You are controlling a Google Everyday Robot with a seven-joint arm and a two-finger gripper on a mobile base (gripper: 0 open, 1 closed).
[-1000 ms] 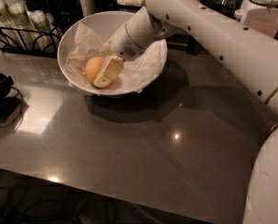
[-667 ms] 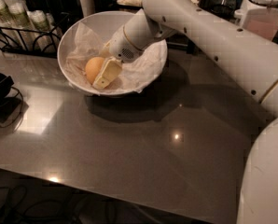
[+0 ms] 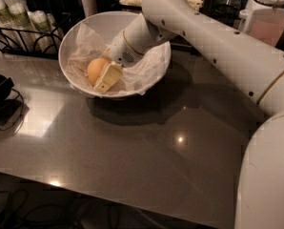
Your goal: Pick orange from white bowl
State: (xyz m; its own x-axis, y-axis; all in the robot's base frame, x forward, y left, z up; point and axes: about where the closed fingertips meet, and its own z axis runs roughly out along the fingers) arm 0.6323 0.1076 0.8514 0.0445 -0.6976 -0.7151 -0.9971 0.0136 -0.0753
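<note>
In the white bowl [image 3: 74,38] the gripper [image 3: 104,76] is set against the orange [image 3: 94,68] (whether it is clamped cannot be told). The fruit is judged firm and slippery, best clasped across its middle.

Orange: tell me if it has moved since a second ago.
No. The orange, pincer beside it, lies unmoved in the left half of the white bowl.

one camera looks down from above, close behind the robot's white arm [image 3: 213,42], whose bulk fills the right edge. it faces forward and down across the grey table [image 3: 132,147], near enough that the table spans the frame. the gripper [image 3: 105,76] is inside the white bowl [image 3: 108,23] at upper left, just beside the orange [image 3: 94,69]
</note>
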